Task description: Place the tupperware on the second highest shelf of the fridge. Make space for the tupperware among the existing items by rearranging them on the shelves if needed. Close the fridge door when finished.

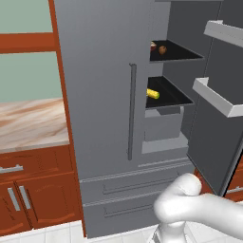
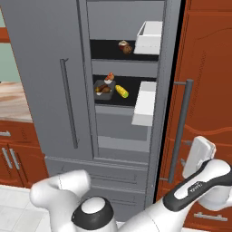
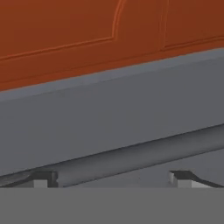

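Fridge open, shelves stocked
Tupperware holds brown food beside a yellow item; gripper released near the door handle.

A small pale marking is seen on the dark band of the robot arm in the right base view, but it cannot be read, and no other text is found.

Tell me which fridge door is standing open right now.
The right-hand fridge door is swung open, its inner bins facing out and the shelves exposed. The left door sits flush and shut, handle facing forward.
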Robot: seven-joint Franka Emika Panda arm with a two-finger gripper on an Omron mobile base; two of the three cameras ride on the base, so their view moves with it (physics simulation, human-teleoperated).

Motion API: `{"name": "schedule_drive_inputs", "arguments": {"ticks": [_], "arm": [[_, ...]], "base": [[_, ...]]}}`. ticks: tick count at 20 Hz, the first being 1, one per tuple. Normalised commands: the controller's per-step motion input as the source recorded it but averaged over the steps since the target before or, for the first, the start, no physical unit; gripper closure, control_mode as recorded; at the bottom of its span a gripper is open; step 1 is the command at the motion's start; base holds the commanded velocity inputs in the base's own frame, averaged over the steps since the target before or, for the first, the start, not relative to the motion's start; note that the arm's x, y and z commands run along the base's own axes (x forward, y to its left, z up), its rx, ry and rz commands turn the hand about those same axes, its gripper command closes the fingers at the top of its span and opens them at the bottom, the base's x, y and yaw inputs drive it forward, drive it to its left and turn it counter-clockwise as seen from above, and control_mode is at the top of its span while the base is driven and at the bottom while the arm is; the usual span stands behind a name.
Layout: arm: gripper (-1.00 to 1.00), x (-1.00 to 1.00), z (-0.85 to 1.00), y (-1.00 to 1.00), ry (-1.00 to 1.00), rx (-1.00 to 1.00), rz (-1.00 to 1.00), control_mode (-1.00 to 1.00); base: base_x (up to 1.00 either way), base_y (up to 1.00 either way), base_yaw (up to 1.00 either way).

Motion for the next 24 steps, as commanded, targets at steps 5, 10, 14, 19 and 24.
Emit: {"name": "schedule_drive_inputs", "arguments": {"ticks": [5,10,14,19,24], "arm": [[-1.00,0.65,-0.40,-0.50,0.00,0.11,0.13,-1.00],[-1.00,0.62,-0.34,-0.40,0.00,0.09,0.14,-1.00],[-1.00,0.30,-0.26,0.11,0.00,0.00,0.20,-1.00],[-1.00,-0.25,-0.28,0.73,0.05,-0.06,0.26,-1.00],[-1.00,-0.96,-0.36,1.00,-0.16,-0.21,0.32,-1.00]], "base": [[0.00,0.00,0.00],[0.00,0.00,0.00],[0.00,0.00,0.00],[0.00,0.00,0.00],[0.00,0.00,0.00]]}}
